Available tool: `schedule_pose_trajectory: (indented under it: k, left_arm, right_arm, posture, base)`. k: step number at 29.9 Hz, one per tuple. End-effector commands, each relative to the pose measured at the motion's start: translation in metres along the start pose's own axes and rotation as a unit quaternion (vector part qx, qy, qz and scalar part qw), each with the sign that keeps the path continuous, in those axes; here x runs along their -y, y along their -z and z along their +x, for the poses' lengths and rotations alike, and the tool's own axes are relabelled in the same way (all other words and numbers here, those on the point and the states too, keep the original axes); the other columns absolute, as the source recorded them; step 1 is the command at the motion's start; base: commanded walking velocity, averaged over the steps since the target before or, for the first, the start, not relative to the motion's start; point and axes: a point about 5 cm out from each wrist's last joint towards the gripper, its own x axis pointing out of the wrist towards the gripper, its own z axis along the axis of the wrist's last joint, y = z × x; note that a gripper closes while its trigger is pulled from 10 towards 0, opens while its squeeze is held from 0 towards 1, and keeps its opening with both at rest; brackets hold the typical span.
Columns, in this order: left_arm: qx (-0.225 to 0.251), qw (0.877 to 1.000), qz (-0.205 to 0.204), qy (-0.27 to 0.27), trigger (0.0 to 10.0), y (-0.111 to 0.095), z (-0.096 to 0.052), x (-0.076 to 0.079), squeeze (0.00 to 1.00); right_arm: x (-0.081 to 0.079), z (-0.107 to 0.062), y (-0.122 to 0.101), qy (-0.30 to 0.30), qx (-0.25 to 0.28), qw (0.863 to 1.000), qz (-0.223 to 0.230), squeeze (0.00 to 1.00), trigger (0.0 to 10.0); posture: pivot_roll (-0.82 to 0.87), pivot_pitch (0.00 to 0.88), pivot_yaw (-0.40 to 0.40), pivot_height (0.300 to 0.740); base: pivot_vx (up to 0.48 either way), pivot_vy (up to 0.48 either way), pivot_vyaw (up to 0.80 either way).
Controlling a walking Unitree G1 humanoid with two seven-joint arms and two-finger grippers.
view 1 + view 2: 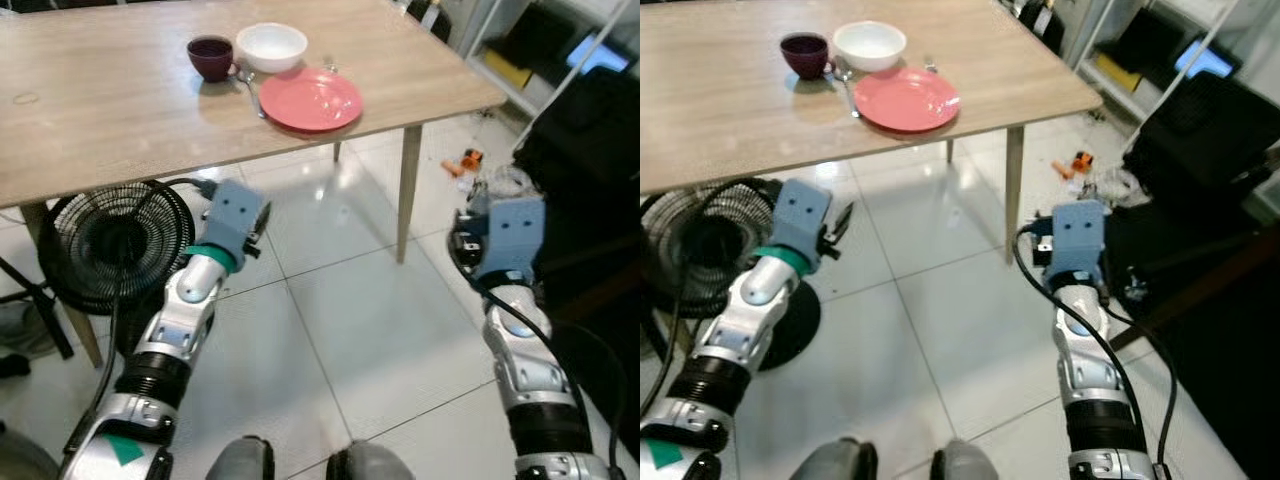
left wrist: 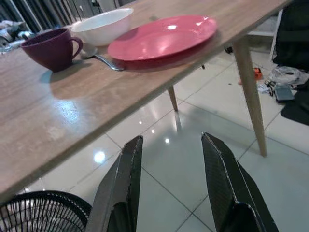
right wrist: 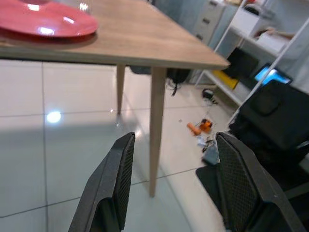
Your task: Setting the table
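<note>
A: Head views first. Wooden table (image 1: pixel 100 110) ahead of the robot. On it, clustered near the corner by the front right leg: red plate (image 1: pixel 311 99), white bowl (image 1: pixel 271 46) just behind the plate, purple mug (image 1: pixel 211 57) beside the bowl on the robot's left, and a spoon (image 1: pixel 250 90) lying between mug and plate, touching or nearly touching the plate's rim.

B: Grippers?

A: Both held low, below the table edge, over the tiled floor. Left gripper (image 1: pixel 255 228) sits nearer the table edge, next to a black floor fan (image 1: pixel 110 240) under the table. Right gripper (image 1: pixel 1040 245) is out beyond the table's corner leg.

B: Left wrist view?

A: Left gripper (image 2: pixel 169 169) fingers spread wide, nothing between them. Plate (image 2: pixel 163 36) lies ahead and above, on the table top; mug (image 2: pixel 52 48) and bowl (image 2: pixel 102 26) behind it. Spoon's (image 2: pixel 104 61) long axis runs roughly front to back, handle end toward the table edge.

B: Right wrist view?

A: Right gripper (image 3: pixel 171 183) also wide, empty. It looks past the corner leg; the plate (image 3: pixel 46 21) is up and off toward the table's middle.

B: Which arm for the next move?

A: My judgement: left. It is nearer the setting and faces it more squarely; it must rise above the table edge first. The setting looks largely laid out already.
</note>
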Motion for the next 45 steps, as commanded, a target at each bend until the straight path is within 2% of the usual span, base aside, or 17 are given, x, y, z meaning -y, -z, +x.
schedule_pose_trajectory:
  k: [1, 4, 6, 11, 31, 34, 38, 45]
  left_arm:
    - [0.01, 1.0, -0.006, 0.014, 10.0, -0.004, 0.003, 0.004, 0.0]
    - [0.014, 1.0, -0.005, 0.022, 10.0, -0.007, 0.002, -0.002, 0.0]
    - [0.018, 0.999, 0.003, 0.036, 10.0, -0.012, 0.0, -0.012, 0.0]
    - [0.019, 0.998, 0.016, 0.054, 10.0, -0.014, -0.001, -0.016, 0.0]
    - [0.021, 0.993, 0.042, 0.112, 10.0, -0.018, 0.002, -0.013, 0.0]
    - [0.03, 0.989, 0.063, 0.128, 10.0, -0.024, 0.005, -0.013, 0.0]
    - [0.035, 0.989, 0.068, 0.126, 10.0, -0.028, 0.008, -0.014, 0.0]
    - [0.041, 0.987, 0.085, 0.13, 10.0, -0.031, 0.006, -0.011, 0.0]
  right_arm:
    - [0.004, -0.004, 0.007, -0.006, -0.011, 1.0, 0.0, 0.0, 10.0]
    - [0.006, -0.01, 0.01, -0.029, -0.006, 0.999, -0.014, 0.0, 10.0]
    - [0.01, -0.012, 0.008, -0.038, 0.008, 0.999, -0.026, 0.0, 10.0]
    - [0.008, -0.009, 0.007, -0.038, 0.014, 0.999, -0.025, 0.0, 10.0]
    - [0.004, -0.007, 0.002, -0.042, 0.027, 0.999, -0.01, 0.0, 10.0]
    - [0.002, -0.003, -0.008, -0.037, 0.044, 0.998, 0.007, 0.0, 10.0]
    - [0.0, 0.0, -0.018, -0.04, 0.061, 0.997, 0.012, 0.0, 10.0]
    - [-0.001, 0.001, -0.024, -0.043, 0.07, 0.997, 0.014, 0.0, 10.0]
  posture:
    - [0.0, 0.016, 0.032, 0.74]
    - [0.0, 0.022, 0.038, 0.74]
    - [0.01, 0.021, 0.041, 0.74]
    - [0.02, 0.019, 0.048, 0.74]
    - [0.02, 0.012, 0.059, 0.74]
    - [0.02, 0.015, 0.06, 0.74]
    - [0.01, 0.017, 0.061, 0.74]
    - [0.01, 0.023, 0.058, 0.74]
  base:
    - [0.469, 0.0, 0.0]
    - [0.464, 0.0, 0.0]
    - [0.461, 0.0, 0.0]
    - [0.462, 0.0, 0.0]
    - [0.454, 0.0, 0.0]
    - [0.437, 0.0, 0.0]
    - [0.362, 0.0, 0.0]
    - [0.04, 0.0, 0.0]
